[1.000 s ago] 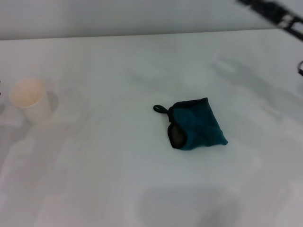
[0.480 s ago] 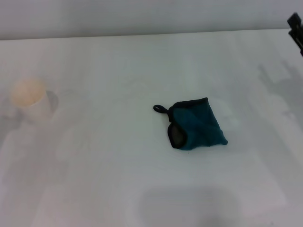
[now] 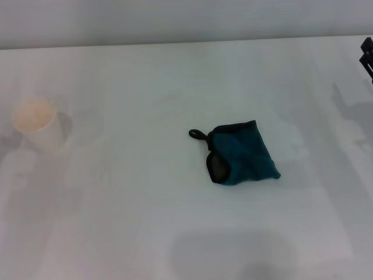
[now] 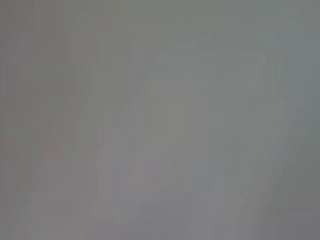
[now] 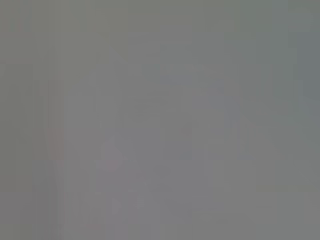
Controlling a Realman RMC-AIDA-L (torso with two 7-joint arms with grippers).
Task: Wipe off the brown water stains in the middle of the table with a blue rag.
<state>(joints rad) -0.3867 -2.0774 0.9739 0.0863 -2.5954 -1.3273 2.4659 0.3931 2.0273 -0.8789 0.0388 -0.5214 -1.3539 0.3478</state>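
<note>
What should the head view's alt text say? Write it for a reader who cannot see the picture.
A dark teal-blue rag, folded, with black trim and a small loop, lies alone near the middle of a white table. A white paper cup with a tan inside stands upright far off on the left. Only a dark bit of the right gripper shows at the right edge; no brown stain is visible.

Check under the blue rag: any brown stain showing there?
No stain shows around the blue rag; it lies crumpled on the white table, hiding whatever is under it. Bare table around its edges looks clean. The right claw sits at the far right edge.
</note>
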